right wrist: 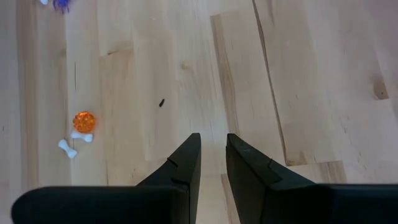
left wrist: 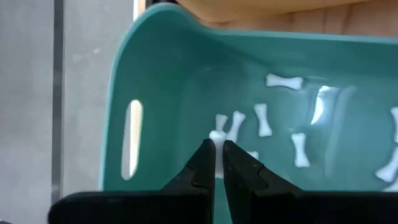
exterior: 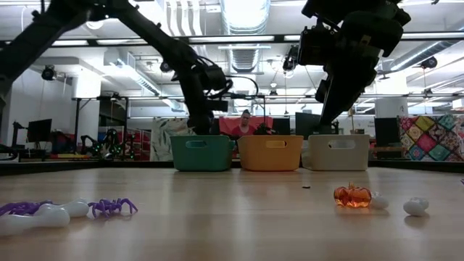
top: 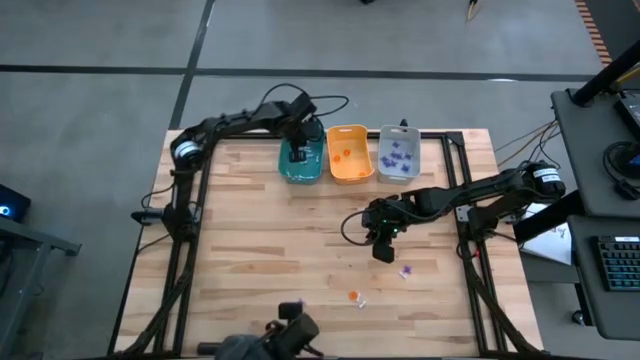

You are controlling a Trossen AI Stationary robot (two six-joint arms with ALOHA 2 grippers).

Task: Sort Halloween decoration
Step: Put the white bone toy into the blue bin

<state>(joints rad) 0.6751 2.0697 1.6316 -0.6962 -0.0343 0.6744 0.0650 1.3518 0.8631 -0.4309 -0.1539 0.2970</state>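
Your left gripper [left wrist: 216,163] pinches a white bone [left wrist: 217,138] over the teal bin [top: 300,165], so release low inside; your right gripper [right wrist: 212,158] hangs slightly parted, empty.

Camera positions: four views we are working from.
Overhead, we are looking straight down on the whole table [top: 250,220]; at table-top height, level across it toward the three bins; the left wrist is peering closely into the teal bin [left wrist: 161,74]; the right wrist is facing down at bare boards, sharing the orange pumpkin [right wrist: 84,121] with the other two.
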